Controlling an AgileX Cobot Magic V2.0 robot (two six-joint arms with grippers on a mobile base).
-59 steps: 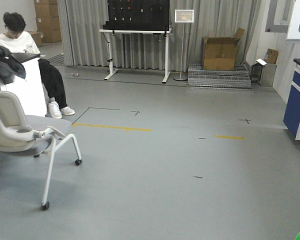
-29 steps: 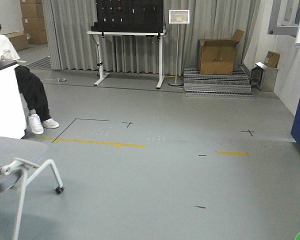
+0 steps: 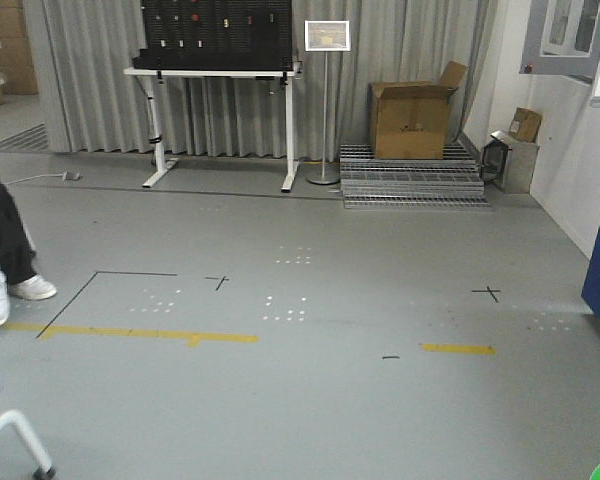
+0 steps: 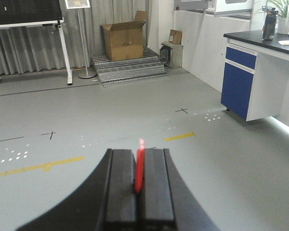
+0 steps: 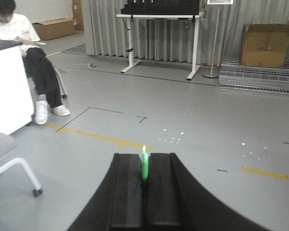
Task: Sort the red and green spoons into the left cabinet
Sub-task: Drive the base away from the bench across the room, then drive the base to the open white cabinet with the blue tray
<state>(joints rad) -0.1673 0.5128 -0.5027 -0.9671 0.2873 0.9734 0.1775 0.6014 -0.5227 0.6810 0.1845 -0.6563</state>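
Across the grey floor (image 3: 320, 410) no left cabinet shows. The left gripper (image 4: 139, 153) clamps the red spoon (image 4: 140, 169) and the right gripper (image 5: 144, 156) the green spoon (image 5: 145, 166). Either slim handle could slip or twist if the base jolts.

A cardboard box (image 3: 410, 120) is set on a metal grating platform (image 3: 415, 188) beside a sign stand (image 3: 326, 110); yellow tape strips (image 3: 130, 333) are laid on the grey floor (image 3: 330, 410).
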